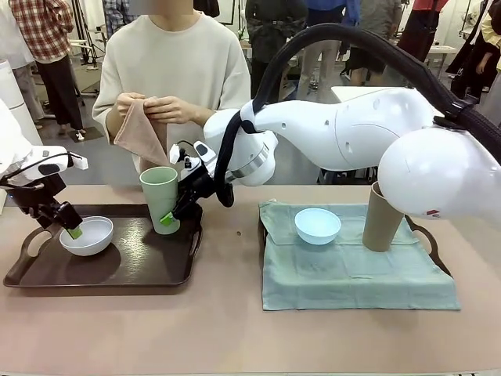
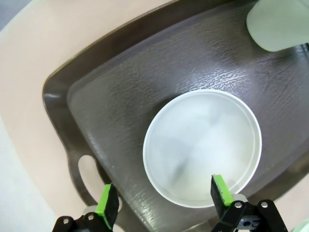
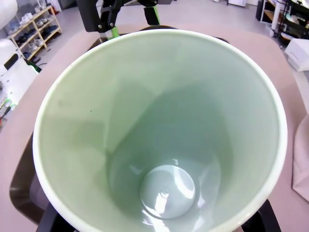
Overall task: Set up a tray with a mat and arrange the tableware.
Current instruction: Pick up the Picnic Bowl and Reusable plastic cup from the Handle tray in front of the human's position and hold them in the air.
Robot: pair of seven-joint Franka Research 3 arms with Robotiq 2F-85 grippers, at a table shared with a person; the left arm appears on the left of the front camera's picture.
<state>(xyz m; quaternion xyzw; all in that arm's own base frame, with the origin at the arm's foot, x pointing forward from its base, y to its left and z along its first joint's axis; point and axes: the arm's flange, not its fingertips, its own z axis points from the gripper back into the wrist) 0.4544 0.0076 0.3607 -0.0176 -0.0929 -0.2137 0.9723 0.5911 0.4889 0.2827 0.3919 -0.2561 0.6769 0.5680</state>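
Observation:
A white bowl [image 1: 87, 235] lies at the left of the dark brown tray [image 1: 149, 270]. My left gripper [image 1: 73, 231] is open at the bowl's near rim. In the left wrist view the gripper [image 2: 163, 200] has one green pad over the inside of the bowl [image 2: 203, 145] and the other outside it. The pale green tumbler [image 1: 160, 196] stands upright at the tray's back right, with my right gripper [image 1: 174, 213] shut on its lower side. The right wrist view looks straight down into the empty tumbler [image 3: 159, 125]. A light blue bowl [image 1: 317, 225] and a tan-brown tumbler [image 1: 382, 219] stand on a teal mat [image 1: 352, 274].
The teal mat covers a second tray whose handle [image 1: 432, 243] shows at the right. Across the table a person holds a pinkish cloth [image 1: 141, 129] in both hands. Bare table lies between the two trays and along the front edge.

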